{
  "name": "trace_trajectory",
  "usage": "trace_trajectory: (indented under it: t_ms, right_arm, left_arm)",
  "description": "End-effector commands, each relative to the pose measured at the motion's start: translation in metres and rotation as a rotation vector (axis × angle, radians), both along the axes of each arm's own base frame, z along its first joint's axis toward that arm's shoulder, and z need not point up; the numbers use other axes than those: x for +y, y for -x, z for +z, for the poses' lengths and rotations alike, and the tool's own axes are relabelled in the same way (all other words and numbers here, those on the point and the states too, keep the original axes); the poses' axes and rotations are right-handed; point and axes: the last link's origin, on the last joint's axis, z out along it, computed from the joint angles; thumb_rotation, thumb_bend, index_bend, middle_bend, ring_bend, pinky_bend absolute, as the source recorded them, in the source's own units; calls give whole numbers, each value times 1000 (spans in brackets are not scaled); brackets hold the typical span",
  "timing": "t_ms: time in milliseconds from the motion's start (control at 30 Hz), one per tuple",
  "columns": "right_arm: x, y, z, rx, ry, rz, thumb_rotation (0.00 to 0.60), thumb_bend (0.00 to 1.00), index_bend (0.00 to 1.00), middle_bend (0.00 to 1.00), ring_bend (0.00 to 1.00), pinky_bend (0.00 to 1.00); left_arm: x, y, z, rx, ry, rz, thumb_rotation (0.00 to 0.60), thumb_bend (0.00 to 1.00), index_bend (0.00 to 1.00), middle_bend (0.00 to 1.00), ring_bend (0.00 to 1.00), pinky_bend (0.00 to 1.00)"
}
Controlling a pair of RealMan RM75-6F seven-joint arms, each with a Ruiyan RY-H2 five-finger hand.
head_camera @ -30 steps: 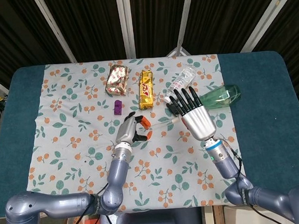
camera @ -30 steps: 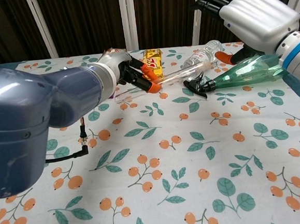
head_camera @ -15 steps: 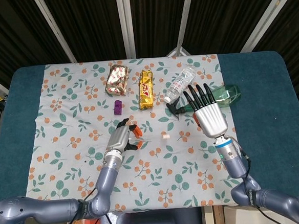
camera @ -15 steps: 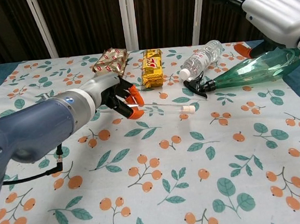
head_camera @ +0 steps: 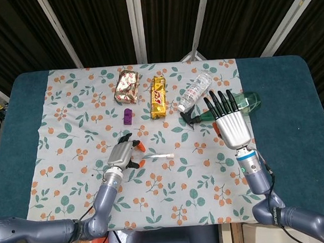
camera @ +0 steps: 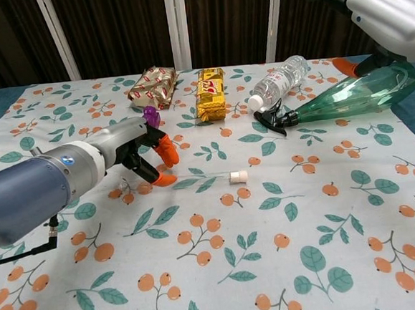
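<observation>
Since a second ago the left hand (head_camera: 125,152) has pulled back toward me from mid-cloth, carrying the clear tube (head_camera: 159,155) down with it; the right hand (head_camera: 229,121) has drifted off toward 3 o'clock. The tube now lies nearly flat on the cloth (head_camera: 68,133), its white cap (camera: 238,175) pointing to 3 o'clock, its other end loose by the left hand's parted orange fingertips (camera: 163,153). The right hand hovers spread, holding nothing, above the green spray bottle (camera: 361,93) — water bottle (head_camera: 196,89) at its 11 o'clock. I judge this a set-down: I would let the tube rest fully, then keep the fingertips parted and lift straight up — it looks prone to rolling if dragged.
</observation>
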Motion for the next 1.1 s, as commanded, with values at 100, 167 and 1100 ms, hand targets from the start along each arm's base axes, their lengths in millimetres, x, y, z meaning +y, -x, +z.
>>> trace_trajectory:
  t_ms: [100,167,1100]
  right_arm:
    - [4,3,0,-4,-7,-12,600,430,81,8,0,0]
    - [6,4,0,-4,-11,-16,600,431,81,8,0,0]
    - [144,97,71,-385,-213,-470,600,212,0,0,0,0]
  left_arm:
    - [0,9,8,15,-1,23,600,306,411,304,36,0]
    - [0,12,11,19,-12,28,600,298,402,290,36,0]
    - [-101,133,160,168,-276,-122,600,184,5,82,0,0]
